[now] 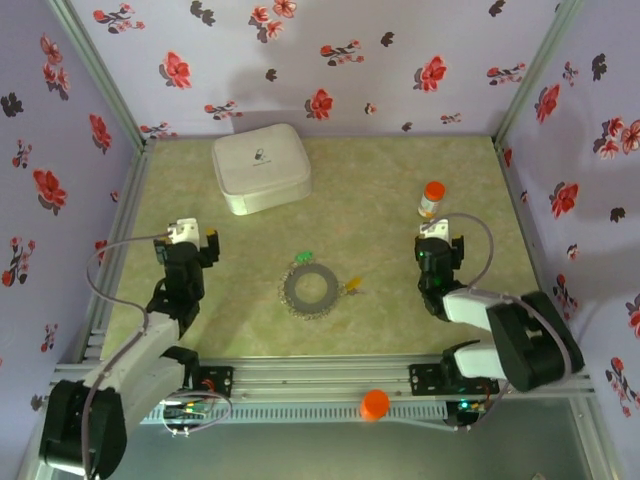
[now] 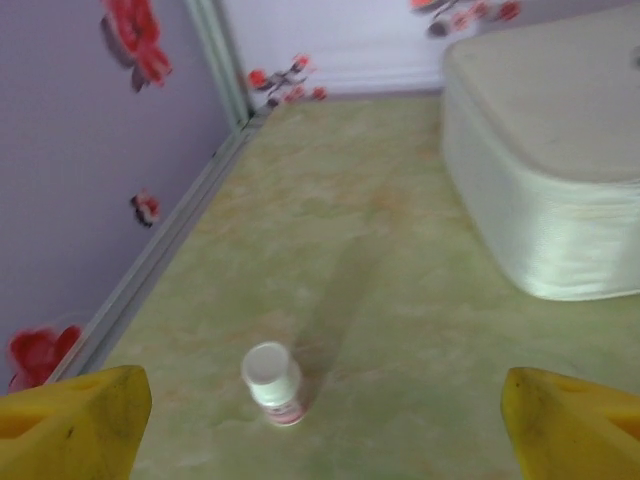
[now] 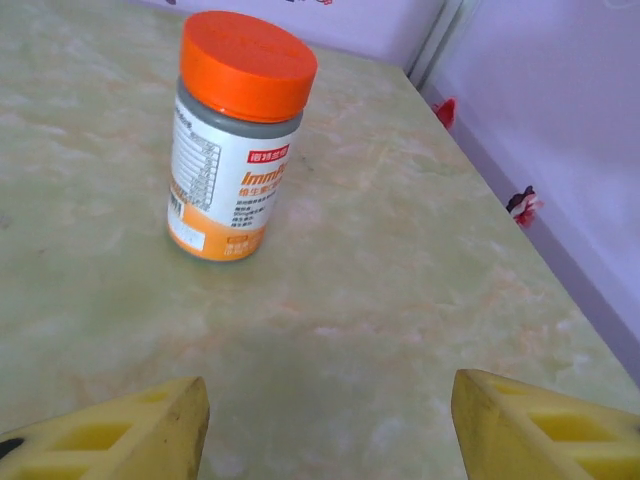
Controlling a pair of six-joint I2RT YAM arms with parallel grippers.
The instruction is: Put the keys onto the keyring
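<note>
Both arms [image 1: 175, 300] are black and white with grey cables [image 1: 90, 275] (fingertips [image 2: 75, 415] yellow).

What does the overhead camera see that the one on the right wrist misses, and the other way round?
Overhead, not the wrist: the grey ring, a green key and a yellow key by its rim, the white box, and the left gripper. Wrist, not overhead: the print on the label of the bottle, seen close up. Both: that orange-capped bottle, the right gripper with its yellow fingers apart, and the green table.
</note>
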